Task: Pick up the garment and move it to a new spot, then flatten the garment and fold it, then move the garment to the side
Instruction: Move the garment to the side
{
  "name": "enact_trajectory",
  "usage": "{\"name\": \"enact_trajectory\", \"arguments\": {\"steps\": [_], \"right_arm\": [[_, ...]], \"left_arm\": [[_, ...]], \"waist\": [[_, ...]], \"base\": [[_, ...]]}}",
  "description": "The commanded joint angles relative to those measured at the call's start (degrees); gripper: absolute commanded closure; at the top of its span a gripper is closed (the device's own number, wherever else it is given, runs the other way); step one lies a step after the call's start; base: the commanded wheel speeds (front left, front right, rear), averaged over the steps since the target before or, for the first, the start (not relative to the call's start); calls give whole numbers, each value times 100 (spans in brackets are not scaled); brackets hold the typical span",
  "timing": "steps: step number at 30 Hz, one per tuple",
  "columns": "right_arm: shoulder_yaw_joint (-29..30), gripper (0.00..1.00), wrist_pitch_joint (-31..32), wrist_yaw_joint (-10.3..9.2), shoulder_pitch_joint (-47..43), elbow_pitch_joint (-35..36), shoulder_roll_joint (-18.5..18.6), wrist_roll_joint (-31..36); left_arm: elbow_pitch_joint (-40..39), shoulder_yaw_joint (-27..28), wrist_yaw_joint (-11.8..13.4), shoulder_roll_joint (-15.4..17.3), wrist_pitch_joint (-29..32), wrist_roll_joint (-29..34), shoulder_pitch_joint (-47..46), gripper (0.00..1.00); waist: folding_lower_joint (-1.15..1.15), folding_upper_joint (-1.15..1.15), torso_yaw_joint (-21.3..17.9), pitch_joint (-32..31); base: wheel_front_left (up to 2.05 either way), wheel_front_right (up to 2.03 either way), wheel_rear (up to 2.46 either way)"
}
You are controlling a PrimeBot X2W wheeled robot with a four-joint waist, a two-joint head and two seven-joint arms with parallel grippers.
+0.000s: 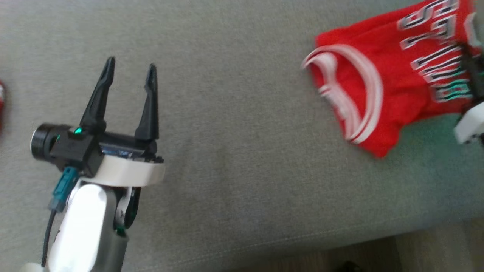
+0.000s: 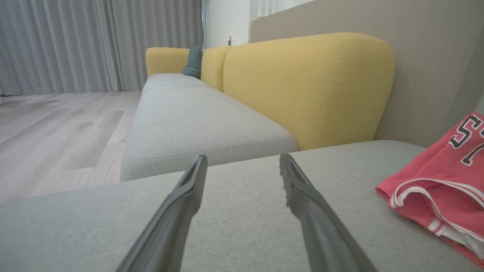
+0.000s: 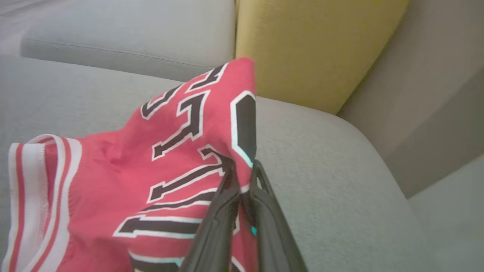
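The garment [image 1: 393, 79] is a red jersey with black-and-white lettering and white-striped trim, lying bunched at the upper right of the grey cushion. In the right wrist view my right gripper [image 3: 244, 166] is shut on the garment [image 3: 159, 158], pinching a fold near its lettered edge and lifting that part off the cushion. At the head view's right edge its dark fingers [image 1: 472, 71] and a pale wrist part show. My left gripper [image 1: 130, 75] hovers open over bare cushion at the left, well away from the garment. The left wrist view has the garment [image 2: 442, 189] at its right.
The grey sofa cushion [image 1: 242, 151] ends at a front edge near the bottom, with wooden floor [image 1: 435, 245] beyond. Yellow backrests [image 2: 306, 87] rise behind the seat, with another grey seat [image 2: 196, 121] farther along. A red object [image 1: 1, 102] shows at the left edge.
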State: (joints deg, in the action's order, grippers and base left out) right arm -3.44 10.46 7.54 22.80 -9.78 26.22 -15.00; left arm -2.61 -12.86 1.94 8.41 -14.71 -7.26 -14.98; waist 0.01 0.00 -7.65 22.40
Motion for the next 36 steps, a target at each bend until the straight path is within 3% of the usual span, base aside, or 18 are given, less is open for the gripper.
{"name": "enact_trajectory", "arguments": {"steps": [1, 13, 27, 28, 29, 30, 31, 36], "right_arm": [[101, 100, -107, -5, 109, 103, 207, 35], [1211, 100, -580, -5, 733, -562, 147, 373], [2267, 100, -786, -5, 1484, -1420, -294, 1410], [2356, 90, -835, -5, 1504, -1482, -352, 1510], [2356, 90, -835, -5, 1504, -1482, -352, 1510], [2451, 57, -905, -5, 1523, -1524, -412, 1608], [2543, 0, -991, -5, 1542, -1556, -488, 1684], [3060, 0, -1366, -5, 1427, -1552, -932, 1932]], "left_arm": [[-247, 102, -36, 96, -29, 73, -204, 0], [-563, -314, -307, 258, 128, 372, -875, 0], [-618, -566, -461, 287, 169, 452, -1413, 0], [-599, -581, -466, 279, 159, 447, -1437, 0], [-599, -581, -466, 279, 159, 447, -1437, 0], [-576, -591, -468, 272, 148, 438, -1453, 0], [-555, -596, -468, 269, 137, 431, -1463, 0], [-403, -573, -423, 270, 78, 370, -1385, 0]], "waist": [[-1, 0, -172, 208], [-1, 0, -642, 945], [-1, 0, -467, 1690], [-1, 0, -439, 1707], [-1, 0, -439, 1707], [-1, 0, -411, 1714], [-1, 0, -389, 1712], [-1, 0, -330, 1515]], "base": [[0, 0, 0], [0, 0, 0], [0, 0, 0], [0, 0, 0], [0, 0, 0], [0, 0, 0], [0, 0, 0], [0, 0, 0]]}}
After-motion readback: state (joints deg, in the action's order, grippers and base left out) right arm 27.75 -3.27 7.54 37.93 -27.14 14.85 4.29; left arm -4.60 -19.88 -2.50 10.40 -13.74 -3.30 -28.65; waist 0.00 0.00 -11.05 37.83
